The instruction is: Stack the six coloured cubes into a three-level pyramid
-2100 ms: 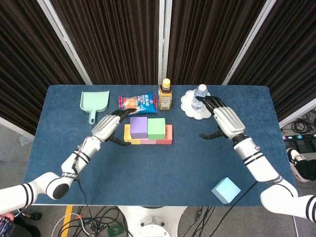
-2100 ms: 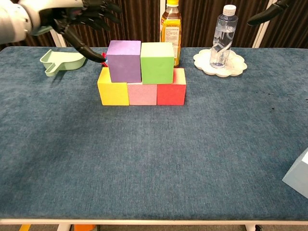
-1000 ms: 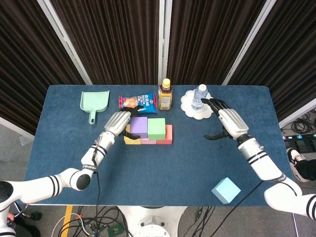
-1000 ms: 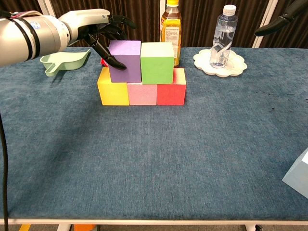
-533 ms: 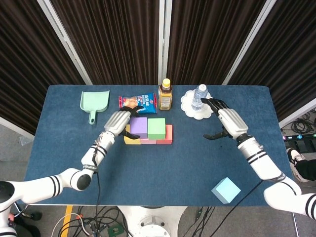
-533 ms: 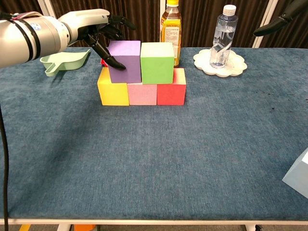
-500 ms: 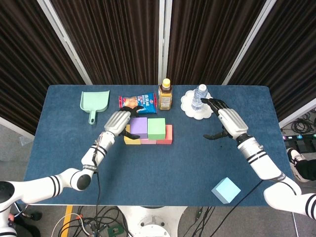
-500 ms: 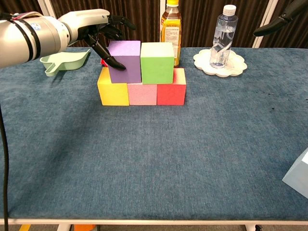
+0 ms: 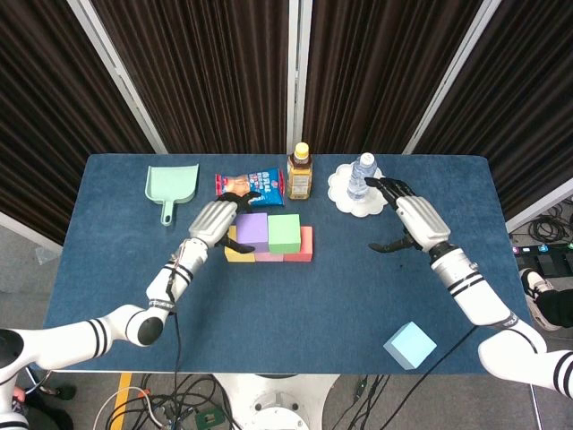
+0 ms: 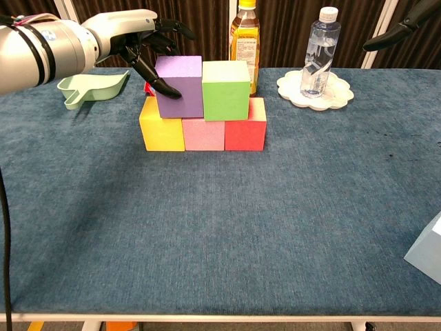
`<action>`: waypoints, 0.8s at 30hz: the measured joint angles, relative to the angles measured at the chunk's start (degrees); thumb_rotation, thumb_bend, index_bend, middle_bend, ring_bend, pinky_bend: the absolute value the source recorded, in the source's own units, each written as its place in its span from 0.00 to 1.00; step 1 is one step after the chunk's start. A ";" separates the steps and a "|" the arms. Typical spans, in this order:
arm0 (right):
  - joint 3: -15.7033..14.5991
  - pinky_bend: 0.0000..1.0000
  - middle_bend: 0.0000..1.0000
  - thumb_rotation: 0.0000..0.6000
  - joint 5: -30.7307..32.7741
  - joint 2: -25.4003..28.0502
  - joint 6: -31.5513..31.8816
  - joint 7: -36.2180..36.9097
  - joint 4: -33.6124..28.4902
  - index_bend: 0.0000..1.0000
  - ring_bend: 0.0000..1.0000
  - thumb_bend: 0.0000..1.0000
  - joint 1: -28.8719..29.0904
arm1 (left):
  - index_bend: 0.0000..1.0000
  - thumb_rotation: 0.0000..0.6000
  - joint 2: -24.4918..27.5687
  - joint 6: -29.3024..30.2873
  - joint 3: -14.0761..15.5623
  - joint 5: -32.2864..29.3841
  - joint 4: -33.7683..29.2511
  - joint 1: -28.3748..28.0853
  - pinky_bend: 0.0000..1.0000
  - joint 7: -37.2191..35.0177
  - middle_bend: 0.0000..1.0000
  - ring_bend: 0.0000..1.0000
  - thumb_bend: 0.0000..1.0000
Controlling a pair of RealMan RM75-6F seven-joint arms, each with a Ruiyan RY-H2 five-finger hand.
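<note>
Yellow (image 10: 160, 127), pink (image 10: 203, 134) and red (image 10: 245, 131) cubes form a row on the blue table. A purple cube (image 10: 179, 86) and a green cube (image 10: 226, 89) sit side by side on top of them. My left hand (image 10: 134, 34) hovers at the purple cube's left side, its thumb tip touching the cube's front-left face and its fingers spread above the back edge. A light blue cube (image 9: 410, 345) lies alone near the front right. My right hand (image 9: 412, 219) hangs open over the table, right of the stack and far from the blue cube.
Behind the stack stand an amber bottle (image 9: 300, 172) and a water bottle (image 9: 360, 177) on a white scalloped plate (image 10: 313, 93). A snack bag (image 9: 251, 184) lies just behind the purple cube. A green dustpan (image 9: 172, 186) is at the back left.
My left hand came in from the left and set its thumb on the purple cube. The purple and green cubes have shifted very slightly right. The right hand drew back a little.
</note>
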 measured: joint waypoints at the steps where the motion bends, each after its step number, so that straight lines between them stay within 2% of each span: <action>1: 0.01 0.00 0.11 1.00 0.02 0.00 -0.01 0.02 -0.01 0.00 0.00 0.03 0.00 | 0.13 1.00 0.00 -0.12 -0.01 0.05 0.12 -0.04 0.11 -0.10 0.38 0.20 0.02; 24: 0.03 0.00 0.11 1.00 0.46 -0.16 -0.34 -0.47 -0.04 0.00 0.00 0.03 0.04 | 0.13 1.00 0.44 -1.25 0.53 2.33 1.42 0.34 0.11 -2.32 0.38 0.20 0.02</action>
